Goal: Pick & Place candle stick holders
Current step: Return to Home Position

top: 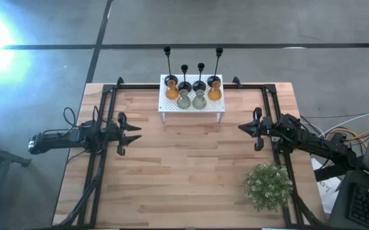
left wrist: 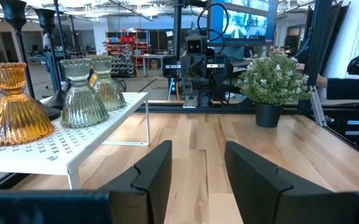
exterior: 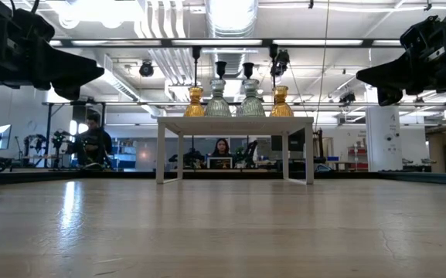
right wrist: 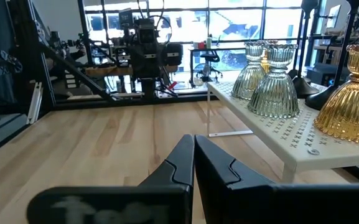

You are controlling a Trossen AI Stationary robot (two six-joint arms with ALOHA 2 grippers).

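Several candle stick holders stand on a white perforated rack at the table's far middle. The black ones have round bases and thin stems and stand at the back. In front of them are two amber glass ones and two pale green glass ones. My left gripper hangs level over the table's left side, open, with nothing between its fingers. My right gripper hangs level over the right side, shut and empty. Both point toward the table's middle.
A bushy green plant in a dark pot stands near the table's front right corner. Bare wooden tabletop lies between the two grippers and in front of the rack. People sit in the room beyond the table.
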